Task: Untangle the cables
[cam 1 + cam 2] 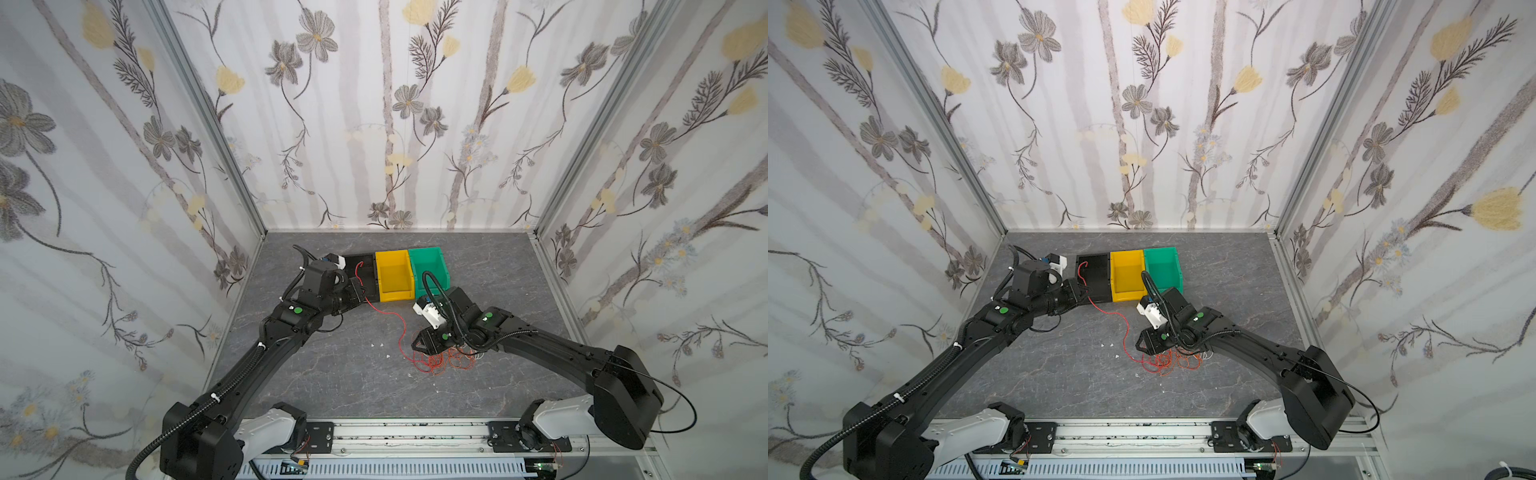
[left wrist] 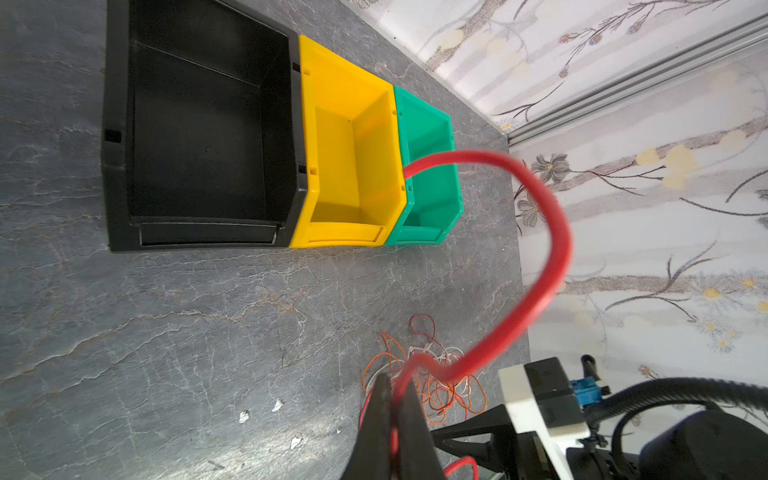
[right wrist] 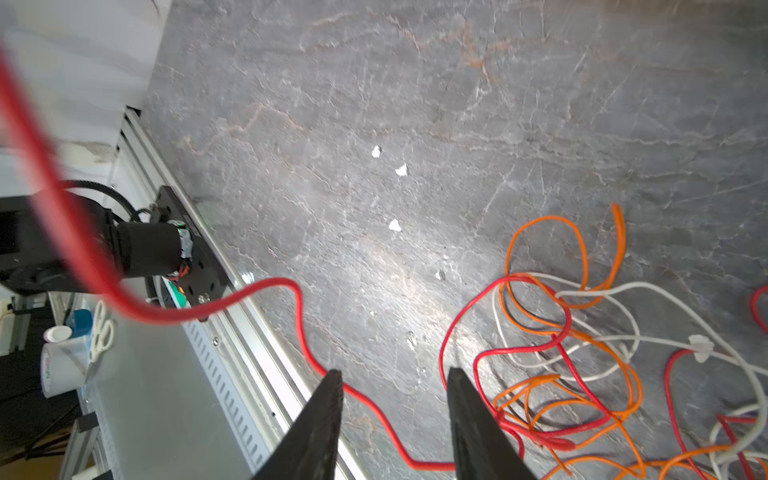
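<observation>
The cables lie as a red, orange and white tangle (image 1: 442, 360) (image 1: 1169, 360) on the grey table, right under my right wrist. One long red cable (image 1: 400, 328) (image 2: 555, 249) leaves the tangle and crosses the table toward the black bin (image 1: 371, 270). My left gripper (image 1: 362, 297) (image 2: 395, 380) is shut on it there, and the free end curls up beyond the fingers. My right gripper (image 1: 414, 347) (image 3: 395, 372) stands open low over the table at the tangle's (image 3: 582, 353) edge. The red cable (image 3: 374, 409) runs below its fingers.
A black bin (image 2: 199, 145), a yellow bin (image 1: 395, 276) (image 2: 345, 166) and a green bin (image 1: 430, 264) (image 2: 432, 199) stand side by side at the back. Small white scraps (image 1: 380, 345) (image 3: 395, 226) dot the table. A metal rail (image 1: 415, 432) runs along the front edge.
</observation>
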`<move>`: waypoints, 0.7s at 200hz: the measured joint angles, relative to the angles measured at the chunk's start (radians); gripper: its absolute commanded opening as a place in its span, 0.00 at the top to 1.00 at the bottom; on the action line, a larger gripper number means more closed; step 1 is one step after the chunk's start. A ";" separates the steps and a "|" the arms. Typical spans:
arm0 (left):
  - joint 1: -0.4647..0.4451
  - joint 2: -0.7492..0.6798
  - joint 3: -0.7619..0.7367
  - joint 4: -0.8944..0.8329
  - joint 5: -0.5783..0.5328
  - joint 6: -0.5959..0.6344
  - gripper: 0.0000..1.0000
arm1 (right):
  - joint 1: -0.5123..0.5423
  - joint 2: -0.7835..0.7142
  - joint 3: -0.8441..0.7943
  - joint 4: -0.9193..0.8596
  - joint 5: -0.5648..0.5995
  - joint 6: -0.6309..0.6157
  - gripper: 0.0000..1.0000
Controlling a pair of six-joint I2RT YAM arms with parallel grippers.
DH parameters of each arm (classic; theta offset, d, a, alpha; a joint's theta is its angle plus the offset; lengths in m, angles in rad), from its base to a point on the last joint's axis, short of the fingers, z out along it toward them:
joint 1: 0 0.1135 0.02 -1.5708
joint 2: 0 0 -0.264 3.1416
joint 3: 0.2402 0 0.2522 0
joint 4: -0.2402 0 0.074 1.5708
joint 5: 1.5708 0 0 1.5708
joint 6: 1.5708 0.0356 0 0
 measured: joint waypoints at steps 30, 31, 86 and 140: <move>0.004 -0.001 0.015 -0.005 0.006 0.000 1.00 | 0.004 0.029 -0.029 0.066 -0.017 -0.042 0.51; 0.005 0.000 0.015 -0.005 0.006 0.000 1.00 | 0.005 0.031 -0.030 0.068 -0.018 -0.044 0.51; 0.026 0.002 0.019 -0.023 0.009 0.005 1.00 | 0.007 0.041 -0.090 0.122 -0.076 -0.067 0.44; 0.052 0.020 0.013 -0.045 -0.001 0.035 1.00 | 0.007 0.014 -0.112 0.143 -0.101 -0.072 0.35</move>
